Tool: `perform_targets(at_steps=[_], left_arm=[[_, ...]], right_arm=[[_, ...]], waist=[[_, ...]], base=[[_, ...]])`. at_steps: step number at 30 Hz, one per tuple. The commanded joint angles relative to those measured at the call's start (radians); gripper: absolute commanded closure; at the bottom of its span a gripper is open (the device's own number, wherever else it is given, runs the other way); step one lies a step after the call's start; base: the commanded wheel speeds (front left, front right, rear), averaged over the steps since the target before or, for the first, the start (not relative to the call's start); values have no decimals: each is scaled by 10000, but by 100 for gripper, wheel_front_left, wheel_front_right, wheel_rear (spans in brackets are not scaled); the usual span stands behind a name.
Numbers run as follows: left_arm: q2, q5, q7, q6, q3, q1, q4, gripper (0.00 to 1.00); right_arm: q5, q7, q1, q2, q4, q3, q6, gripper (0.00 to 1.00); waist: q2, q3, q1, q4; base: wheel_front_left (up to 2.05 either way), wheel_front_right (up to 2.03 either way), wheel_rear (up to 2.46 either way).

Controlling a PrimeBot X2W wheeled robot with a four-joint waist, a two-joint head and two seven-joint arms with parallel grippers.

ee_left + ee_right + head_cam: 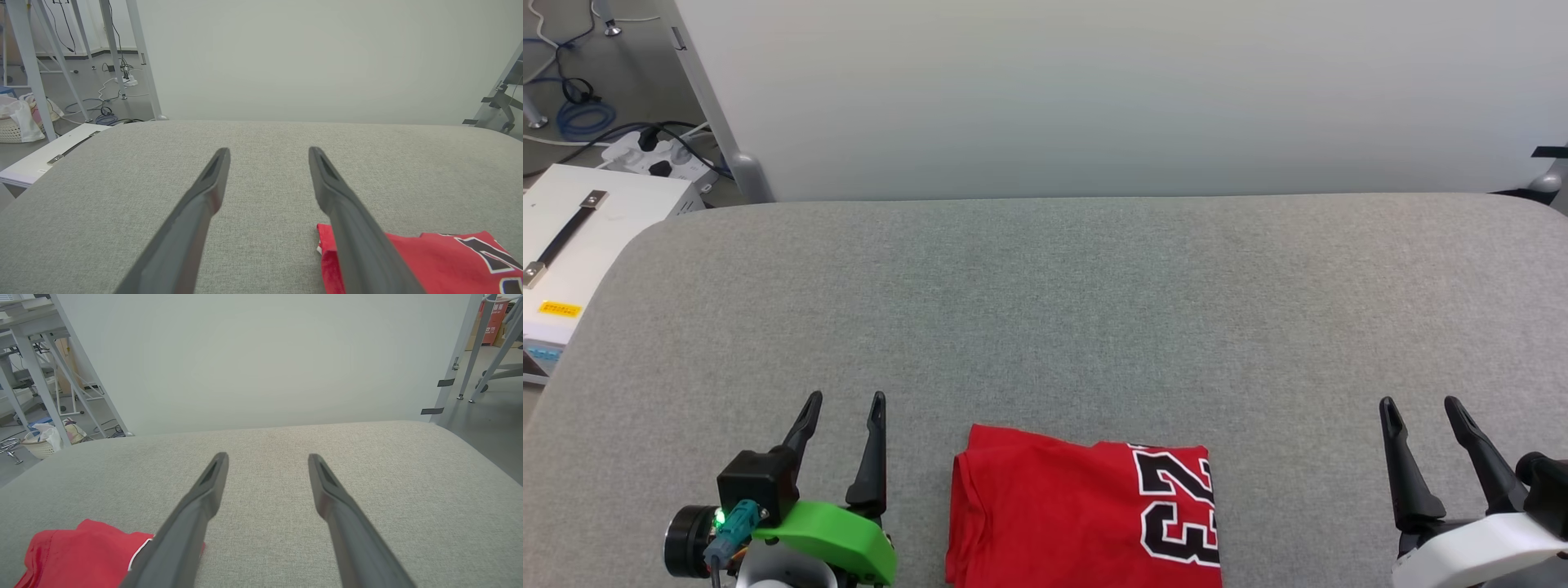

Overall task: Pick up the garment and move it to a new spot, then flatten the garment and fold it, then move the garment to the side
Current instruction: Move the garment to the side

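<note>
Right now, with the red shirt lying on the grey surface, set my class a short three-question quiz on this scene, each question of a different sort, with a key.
1. True or false: the left gripper and the right gripper are both open and hold nothing.
2. Where does the garment lie on the grey surface? A: at the far edge. B: at the near edge, between the two grippers. C: hanging off the left end.
3. Fill in: the black-and-white numerals on the garment read __.
Key: 1 true; 2 B; 3 23.
</note>
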Motion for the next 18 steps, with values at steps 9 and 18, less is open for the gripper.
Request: perform_targets(at_steps=[9,18], left_arm=[[0,-11,-55,36,92,-224,93,0],[-497,288,-57,-45,368,-753,-345,0]], right_arm=[[916,1154,108,155,378,-520,2,0],[3421,4338,-322,-395,1940,-490,2,0]], waist=[[0,237,1,235],[0,1116,1,1078]], base=[[0,0,0],[0,0,0]])
